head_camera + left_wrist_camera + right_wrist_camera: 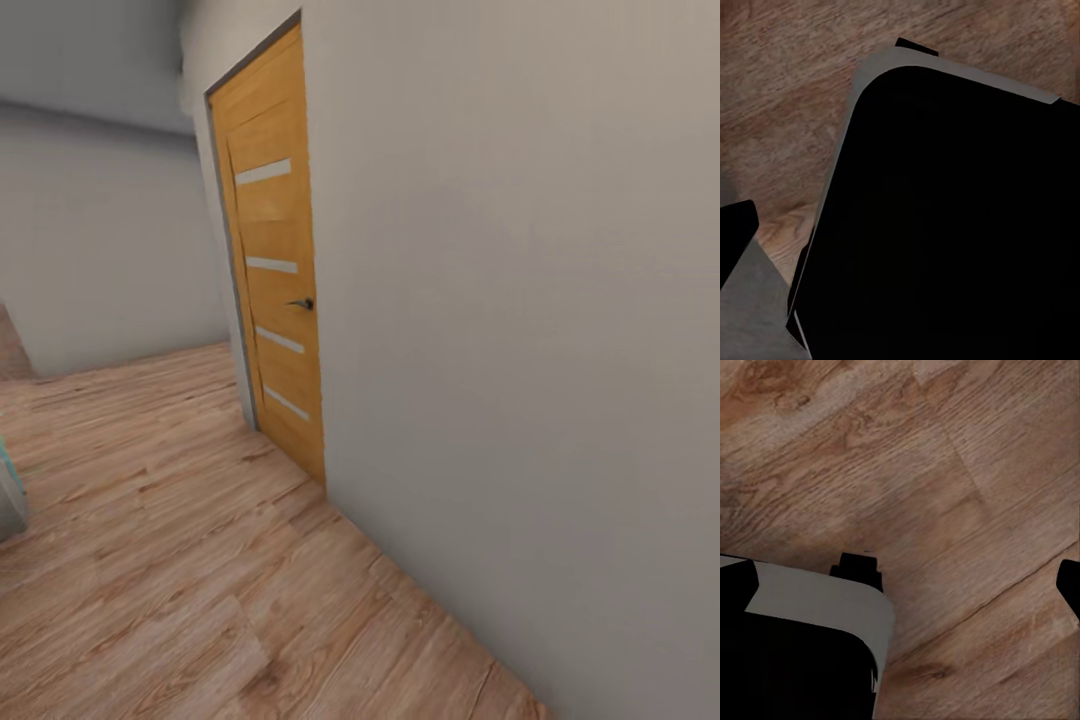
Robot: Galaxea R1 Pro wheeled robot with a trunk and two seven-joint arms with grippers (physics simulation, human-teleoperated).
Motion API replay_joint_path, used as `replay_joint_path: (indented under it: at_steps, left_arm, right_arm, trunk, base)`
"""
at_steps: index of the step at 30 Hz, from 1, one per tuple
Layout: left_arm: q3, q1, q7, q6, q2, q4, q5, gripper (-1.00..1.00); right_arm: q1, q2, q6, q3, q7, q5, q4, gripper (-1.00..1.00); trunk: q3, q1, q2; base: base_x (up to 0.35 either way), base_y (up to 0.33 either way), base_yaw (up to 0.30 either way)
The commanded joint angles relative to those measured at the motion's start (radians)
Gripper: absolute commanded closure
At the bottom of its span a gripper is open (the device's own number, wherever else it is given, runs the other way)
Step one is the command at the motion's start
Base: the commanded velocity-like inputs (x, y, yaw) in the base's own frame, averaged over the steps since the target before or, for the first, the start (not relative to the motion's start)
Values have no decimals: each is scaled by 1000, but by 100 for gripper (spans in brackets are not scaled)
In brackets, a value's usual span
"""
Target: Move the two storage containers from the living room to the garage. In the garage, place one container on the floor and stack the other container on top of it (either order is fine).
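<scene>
the robot is in transit along a hallway: the head view takes in a light wood plank floor point(180, 560), a plain grey-white wall point(520, 350) and a closed orange wooden door point(275, 260) with pale glass strips and a dark handle point(303, 303). no storage container appears in these pictures, so where they are cannot be told from here; my guess is the robot is travelling between rooms with nothing in hand.

both wrist cameras point down at the plank floor, the arms apparently tucked low beside the body for driving. below the left arm's fingers sits the robot's dark base point(945, 217), edged in grey. the right wrist view shows a corner of the same base point(802, 645) against the planks. dark tips show at frame edges, but whether either arm's fingers are spread or pressed together i cannot tell.
</scene>
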State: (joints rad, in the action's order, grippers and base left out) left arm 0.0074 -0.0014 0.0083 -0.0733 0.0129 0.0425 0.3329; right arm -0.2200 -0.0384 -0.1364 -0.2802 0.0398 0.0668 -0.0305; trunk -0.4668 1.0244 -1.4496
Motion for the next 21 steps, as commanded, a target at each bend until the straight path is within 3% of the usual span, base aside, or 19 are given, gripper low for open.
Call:
replay_joint_path:
  at_steps: [1, 21]
  left_arm:
    - [0, 0, 1, -2, 0, 0, 3, -100]
    - [0, 0, 1, -2, -1, 0, 3, -100]
  right_arm:
    - [-1, -1, -6, -8, 2, 7, -3, -100]
    - [-1, -7, -6, -8, 2, 7, -2, -100]
  trunk:
    - [-1, 1, 0]
    - [-1, 1, 0]
  base:
    - [321, 0, 300]
    - [321, 0, 300]
